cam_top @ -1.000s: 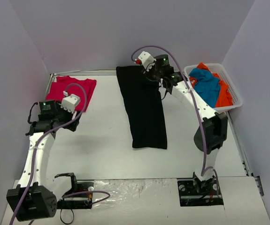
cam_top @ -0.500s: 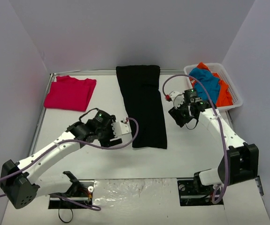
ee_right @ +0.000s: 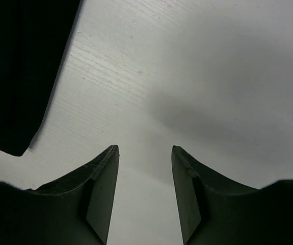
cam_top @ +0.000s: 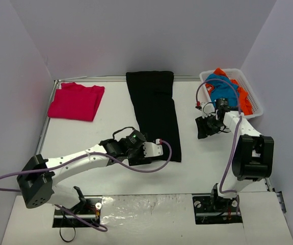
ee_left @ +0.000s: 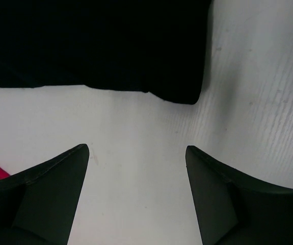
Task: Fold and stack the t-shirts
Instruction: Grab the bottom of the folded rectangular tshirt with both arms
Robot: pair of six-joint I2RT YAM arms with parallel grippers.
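Left jaws (ee_left: 137, 149): wide open, with nothing between them and bare desk (cam_top: 85, 135) beneath.
Right jaws (ee_right: 144, 148): partly open and holding nothing, over bare desk.
Black t-shirt (cam_top: 154, 115): folded into a long strip that runs from the far edge of the desk toward the arms. A corner of its near hem lies just ahead of the left jaws. Its long edge shows at the upper left of the right wrist view, apart from those jaws.
Right arm: stands between the black t-shirt and the basket (cam_top: 258, 104).
Basket contents: a blue t-shirt (cam_top: 218, 91) and an orange t-shirt (cam_top: 243, 99), both crumpled.
Red t-shirt (cam_top: 76, 101): lies flat at the far left corner, well apart from both jaws. The red sliver at the left wrist view's edge is probably this shirt.
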